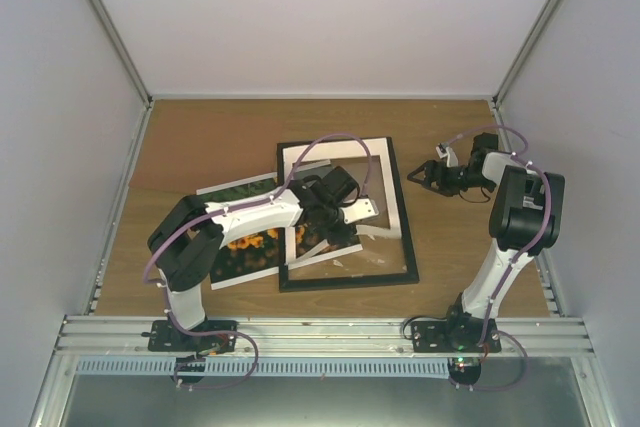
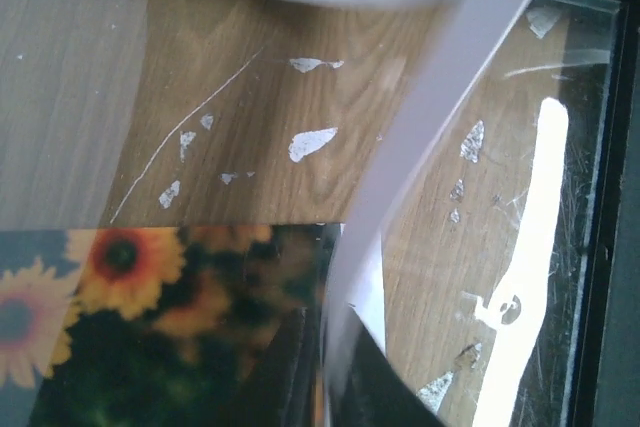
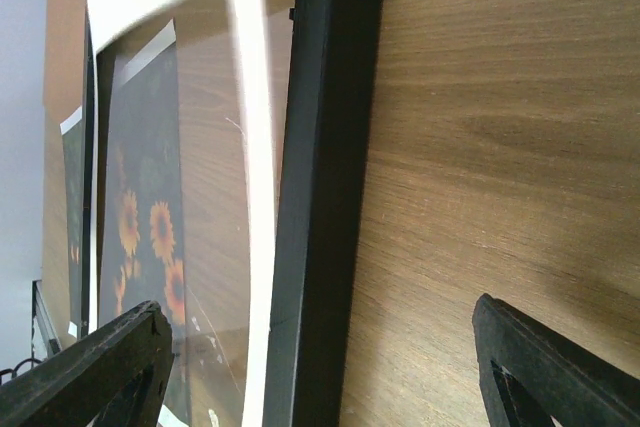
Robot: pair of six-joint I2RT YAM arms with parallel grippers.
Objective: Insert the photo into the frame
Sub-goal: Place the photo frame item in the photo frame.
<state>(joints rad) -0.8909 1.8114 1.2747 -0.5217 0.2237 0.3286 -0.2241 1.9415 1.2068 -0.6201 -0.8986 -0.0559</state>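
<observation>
The left tool point(image 2: 328, 387) pinches thin white mat point(image 2: 430, 117); right tool point(image 3: 320, 327) gapes empty beside the black frame point(image 3: 325, 147).

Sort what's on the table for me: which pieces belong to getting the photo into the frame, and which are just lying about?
Belongs to the job:
- photo, lying at the frame's left side
- frame, flat on the table

Also belongs to the job, not just lying about:
- white mat, over the frame, pinched by the left gripper
- clear sheet, inside the frame
</observation>
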